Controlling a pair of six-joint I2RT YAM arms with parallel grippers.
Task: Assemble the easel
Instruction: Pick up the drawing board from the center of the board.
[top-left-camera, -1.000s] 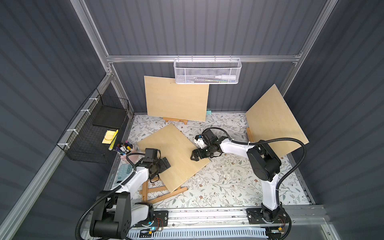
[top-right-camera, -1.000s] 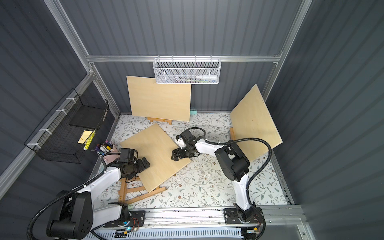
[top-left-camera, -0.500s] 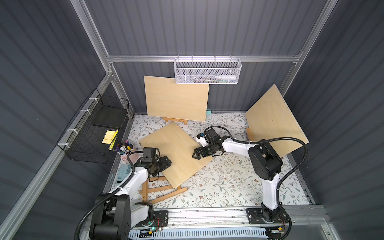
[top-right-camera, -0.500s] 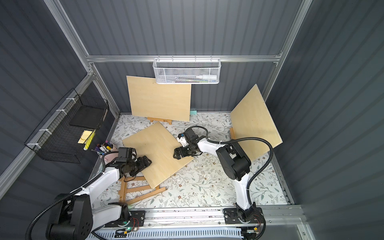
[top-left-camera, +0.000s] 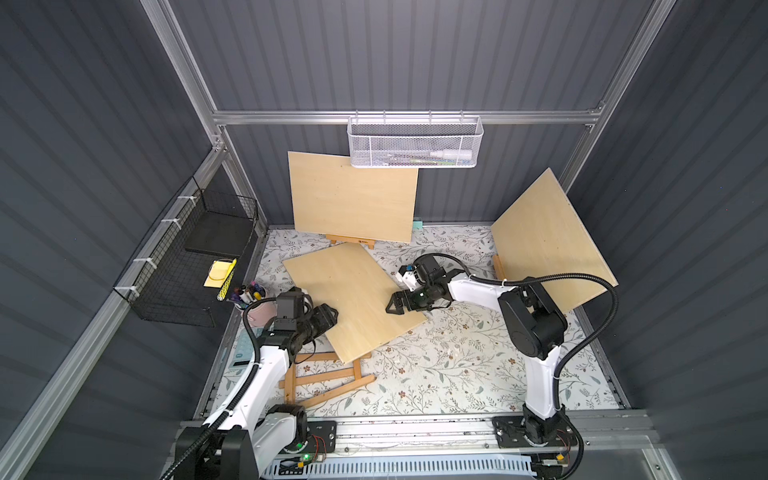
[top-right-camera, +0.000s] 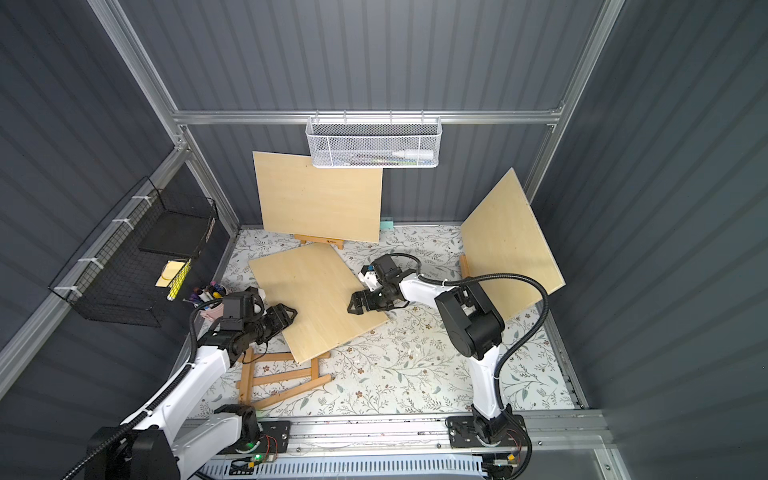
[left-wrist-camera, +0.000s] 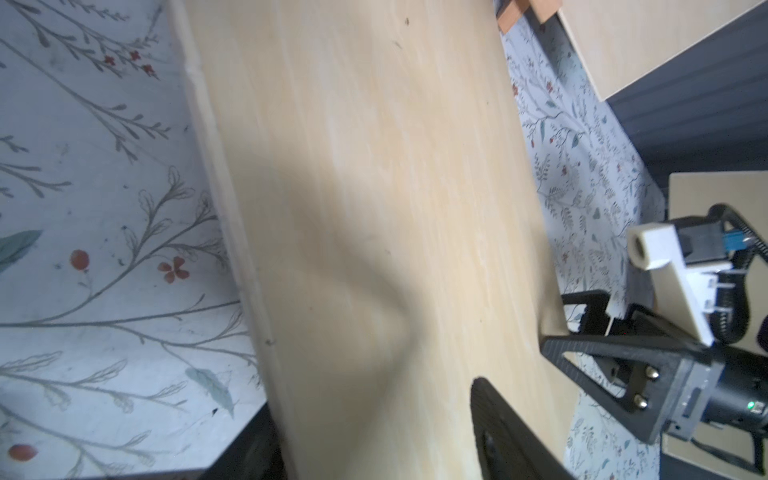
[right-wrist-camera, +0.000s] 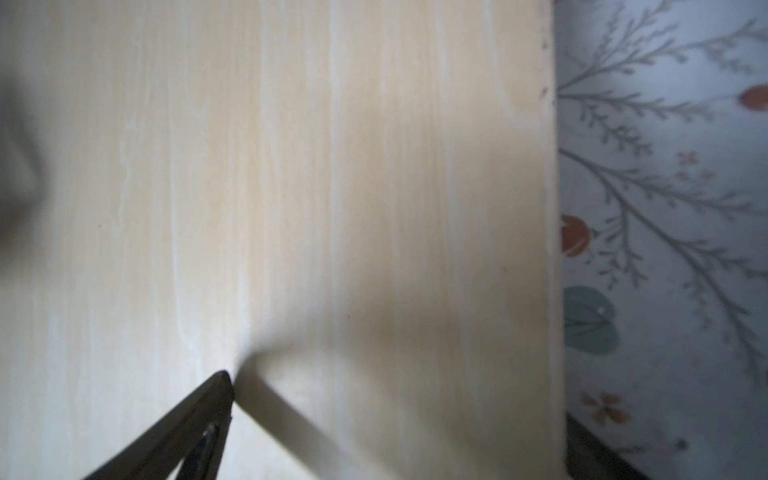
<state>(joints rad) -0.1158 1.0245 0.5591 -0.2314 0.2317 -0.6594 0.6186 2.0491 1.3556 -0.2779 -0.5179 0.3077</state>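
Observation:
A pale plywood board lies tilted across the table. Its near corner covers part of the flat wooden easel frame. My left gripper straddles the board's left edge, one finger above and one below, jaws still apart. At the board's right edge my right gripper stands open. Its upper finger rests over the wood and the other sits past the edge. The right wrist view shows little besides board and floral tabletop.
Two other boards stand on easels, at the back wall and at the right. A white mesh basket hangs at the back and a black wire basket on the left wall. A pink pen cup stands behind my left wrist.
The left jaws have narrowed around the board's left edge. The board's near corner has shifted slightly toward the back, uncovering more of the easel frame. The right gripper has barely moved.

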